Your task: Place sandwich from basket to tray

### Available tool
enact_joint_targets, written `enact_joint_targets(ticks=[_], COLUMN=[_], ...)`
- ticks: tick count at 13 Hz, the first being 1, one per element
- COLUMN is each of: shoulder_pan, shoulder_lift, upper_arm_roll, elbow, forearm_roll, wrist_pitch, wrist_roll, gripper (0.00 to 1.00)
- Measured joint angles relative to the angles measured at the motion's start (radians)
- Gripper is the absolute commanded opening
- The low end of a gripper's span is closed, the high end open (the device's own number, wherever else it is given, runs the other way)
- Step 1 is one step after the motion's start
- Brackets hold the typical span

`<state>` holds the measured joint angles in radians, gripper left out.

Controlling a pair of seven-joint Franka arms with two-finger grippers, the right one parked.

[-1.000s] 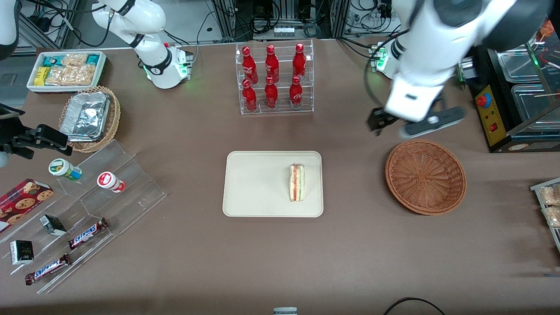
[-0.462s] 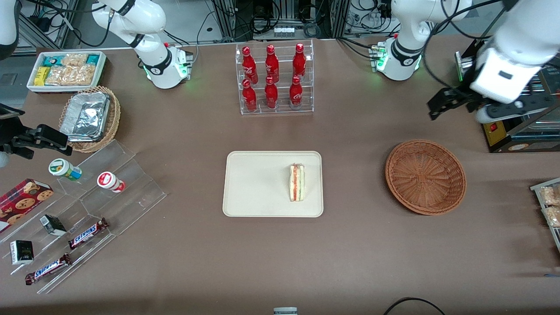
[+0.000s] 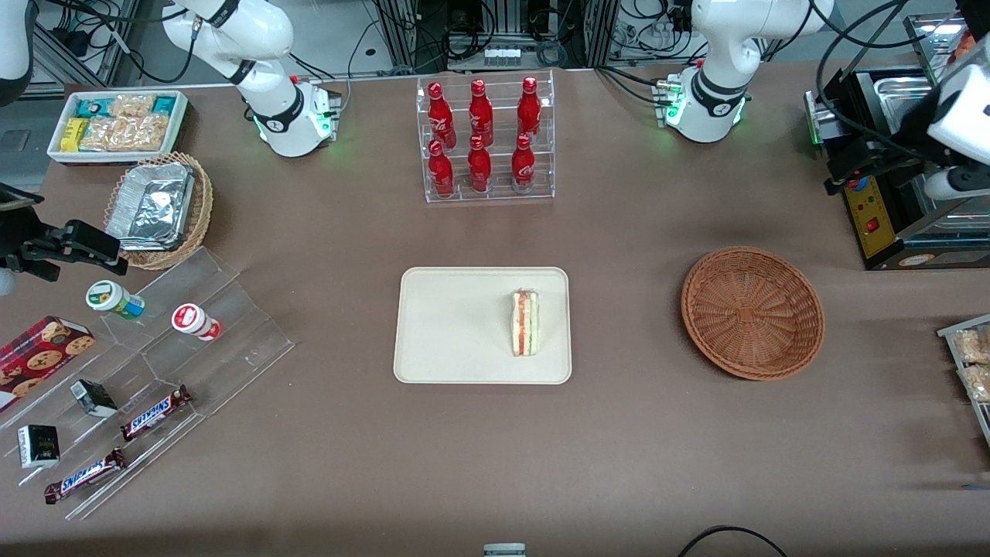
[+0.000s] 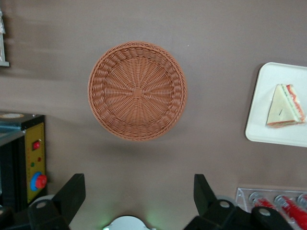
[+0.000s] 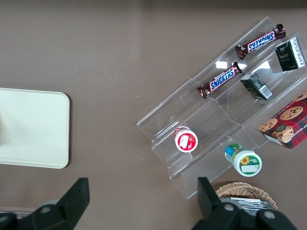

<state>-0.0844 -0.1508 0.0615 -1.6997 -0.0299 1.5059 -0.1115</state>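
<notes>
Wicker basket (image 3: 752, 312) sits bare, the sandwich (image 3: 525, 322) rests near the tray (image 3: 448, 340) edge, and the gripper (image 4: 139, 201), spread wide and holding nothing, hangs high; only a careless swing low could knock something.

Front camera sat high, looked steeply down over the whole brown desk (image 3: 619, 464). Left wrist camera hung high above the round reddish-brown wicker basket (image 4: 137, 90), faced straight down, with the black two-finger gripper (image 4: 139, 196) splayed wide at its frame edge. Both views shared the basket (image 3: 752, 312), the flat cream rectangular tray (image 3: 433, 325) (image 4: 268, 129), the triangular cream-bread sandwich (image 3: 525, 322) (image 4: 285, 106). Right wrist camera looked straight down near the desk's parked-arm end, sharing the tray (image 5: 33, 127).
</notes>
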Motion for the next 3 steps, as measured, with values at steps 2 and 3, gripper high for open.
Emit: enact_joint_targets(ticks=[2, 3], shoulder_pan=[-0.003, -0.007], shoulder_lift=[0.0, 0.0], upper_arm_roll=[-0.014, -0.03], elbow=[0.001, 0.003], forearm_roll=[0.0, 0.004], wrist_pitch=[0.0, 0.0], wrist_roll=[0.018, 0.018], gripper=[1.0, 1.0])
